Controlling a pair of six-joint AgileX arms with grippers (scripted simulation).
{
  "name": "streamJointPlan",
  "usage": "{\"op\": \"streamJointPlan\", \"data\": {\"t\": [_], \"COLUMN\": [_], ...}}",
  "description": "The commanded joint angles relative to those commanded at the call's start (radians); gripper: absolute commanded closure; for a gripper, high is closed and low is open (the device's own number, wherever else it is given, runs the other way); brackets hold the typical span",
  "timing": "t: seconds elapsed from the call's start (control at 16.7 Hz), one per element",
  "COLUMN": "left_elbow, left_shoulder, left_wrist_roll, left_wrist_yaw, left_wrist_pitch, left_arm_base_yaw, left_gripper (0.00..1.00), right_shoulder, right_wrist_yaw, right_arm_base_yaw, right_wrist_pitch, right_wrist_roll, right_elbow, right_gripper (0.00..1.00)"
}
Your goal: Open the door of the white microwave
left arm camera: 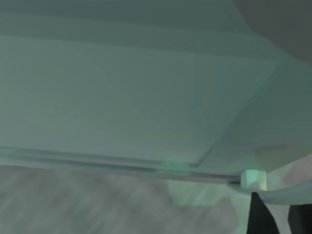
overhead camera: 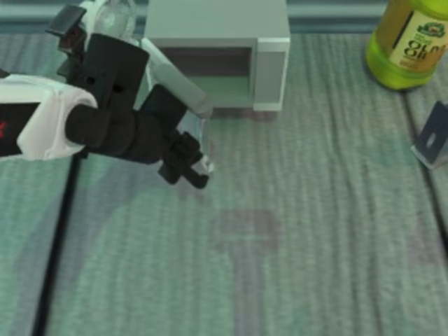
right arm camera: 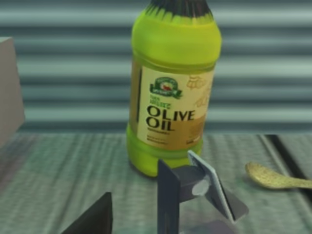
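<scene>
The white microwave (overhead camera: 217, 24) stands at the back middle of the table, its cavity (overhead camera: 210, 73) exposed and its plain control strip (overhead camera: 271, 73) on the right. The door (overhead camera: 175, 77) is swung out toward the front left. My left gripper (overhead camera: 194, 168) is at the door's free edge, shut on it. In the left wrist view the door (left arm camera: 122, 97) fills most of the picture, and dark fingertips (left arm camera: 263, 217) show at its corner. My right gripper (right arm camera: 136, 222) is out of the top view; its wrist view shows it open, low over the table at the right.
A yellow-green olive oil bottle (overhead camera: 409, 42) stands at the back right, also seen as the olive oil bottle (right arm camera: 173, 87). In front of it is a small blue-grey stand (overhead camera: 430, 136). A tan spoon (right arm camera: 275, 178) lies beside the bottle. A clear rounded object (overhead camera: 115, 17) is behind my left arm.
</scene>
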Motion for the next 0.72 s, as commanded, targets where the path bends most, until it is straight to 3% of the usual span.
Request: {"op": "streamJointPlan", "data": {"t": [0.72], "left_elbow": [-0.005], "left_shoulder": [0.000], "left_wrist_roll": [0.007], "left_wrist_yaw": [0.013], "left_wrist_pitch": [-0.006], "left_arm_base_yaw": [-0.001], "left_gripper": [1.00], "right_shoulder": [0.000], "right_wrist_yaw": [0.000], "right_arm_base_yaw": [0.000], "right_wrist_pitch": [0.000], "right_wrist_roll": [0.000], "right_elbow": [0.000], "right_gripper": [0.00]}}
